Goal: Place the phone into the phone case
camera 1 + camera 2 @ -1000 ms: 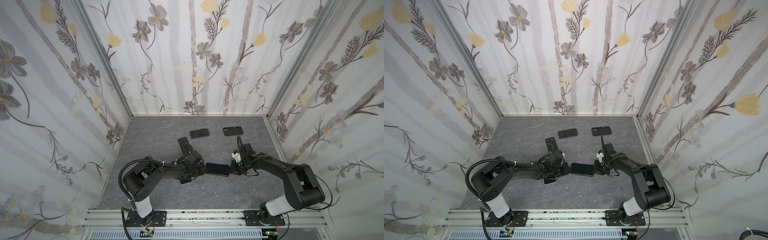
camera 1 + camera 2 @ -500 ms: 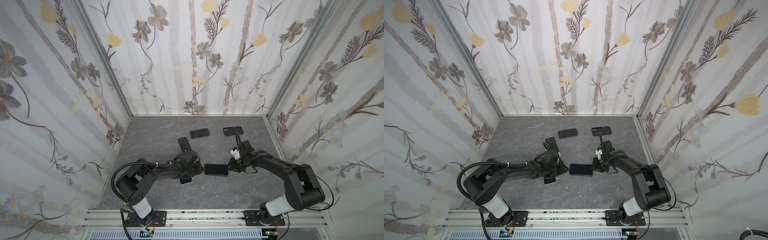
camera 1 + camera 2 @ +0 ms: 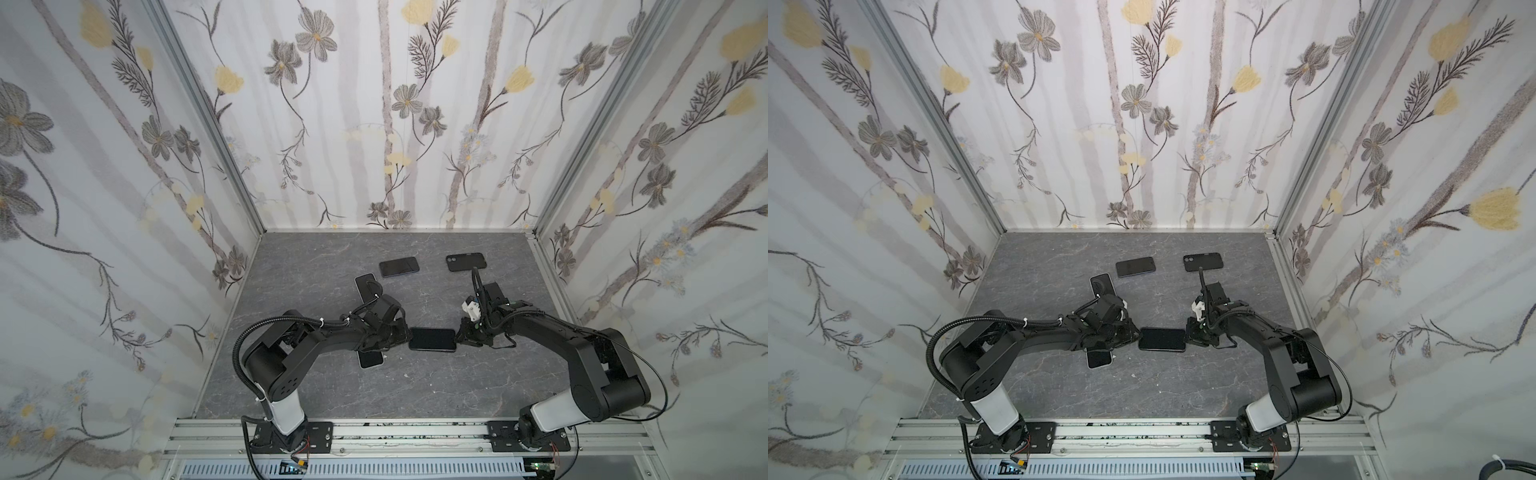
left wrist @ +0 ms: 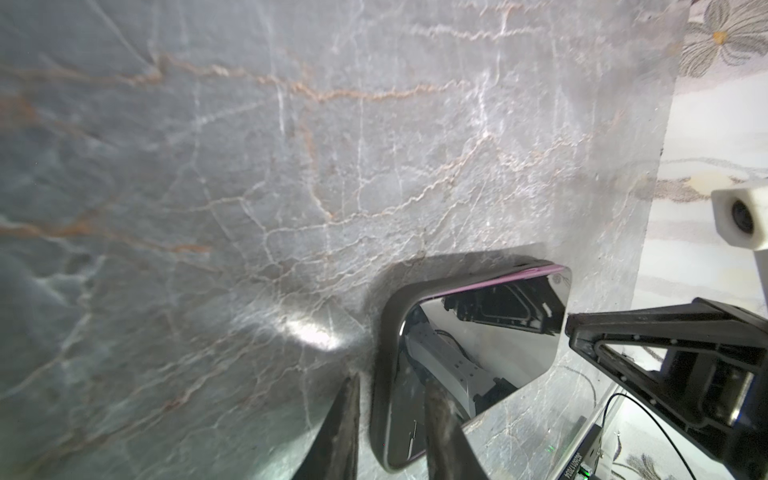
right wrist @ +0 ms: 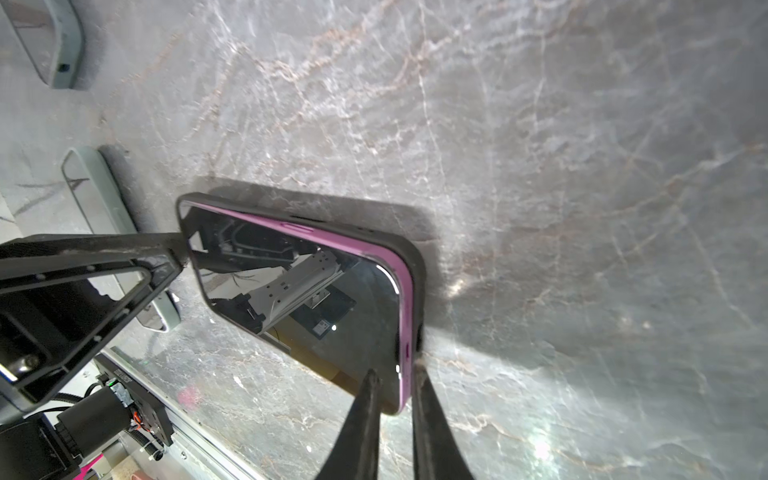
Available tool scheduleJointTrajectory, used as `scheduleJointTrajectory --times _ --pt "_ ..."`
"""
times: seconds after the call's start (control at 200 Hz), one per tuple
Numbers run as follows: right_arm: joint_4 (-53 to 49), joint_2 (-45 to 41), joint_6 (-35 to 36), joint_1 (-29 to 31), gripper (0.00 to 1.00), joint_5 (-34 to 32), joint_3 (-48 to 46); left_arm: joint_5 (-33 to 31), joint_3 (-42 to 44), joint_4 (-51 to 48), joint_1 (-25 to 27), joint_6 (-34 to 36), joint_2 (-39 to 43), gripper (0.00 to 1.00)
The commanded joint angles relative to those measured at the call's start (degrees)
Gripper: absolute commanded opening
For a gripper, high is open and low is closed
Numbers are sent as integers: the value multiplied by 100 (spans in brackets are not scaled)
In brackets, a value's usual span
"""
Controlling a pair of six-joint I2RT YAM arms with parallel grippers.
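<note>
The phone (image 3: 432, 339) (image 3: 1162, 339), with a black screen and purple edge, lies screen up in the dark phone case (image 5: 417, 266) mid-table. Along one long side and at the right end its purple edge (image 5: 405, 316) shows above the case's rim. My left gripper (image 3: 406, 338) (image 4: 392, 382) straddles the case's left end rim (image 4: 384, 353), narrowly open. One finger is over the screen and the other just outside the rim with a sliver of table between. My right gripper (image 3: 459, 337) (image 5: 395, 370) is closing on the phone's right end, purple edge between its fingers.
Two dark phones or cases (image 3: 398, 266) (image 3: 465, 262) lie at the back of the grey stone table. A third (image 3: 365, 284) pokes out behind the left arm, and another (image 3: 370, 358) lies partly under the left gripper. Floral walls enclose three sides.
The left arm drew back a little from the phone's left end and has come back to it. The phone has hardly shifted. The right gripper has stayed at the right end.
</note>
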State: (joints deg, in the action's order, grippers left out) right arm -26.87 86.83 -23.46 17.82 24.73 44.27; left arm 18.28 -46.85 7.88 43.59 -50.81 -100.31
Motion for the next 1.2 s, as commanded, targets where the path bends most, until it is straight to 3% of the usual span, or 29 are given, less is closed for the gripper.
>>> scheduleJointTrajectory --times 0.0,0.595,1.194 --pt "-33 27 79 2 16 4 -39 61 -7 10 31 55 -49 25" --pt "9 137 132 23 12 8 -312 -41 54 36 182 -38 -80 18" --pt "-420 596 211 374 11 -1033 -297 -78 230 126 227 -105 -26 17"
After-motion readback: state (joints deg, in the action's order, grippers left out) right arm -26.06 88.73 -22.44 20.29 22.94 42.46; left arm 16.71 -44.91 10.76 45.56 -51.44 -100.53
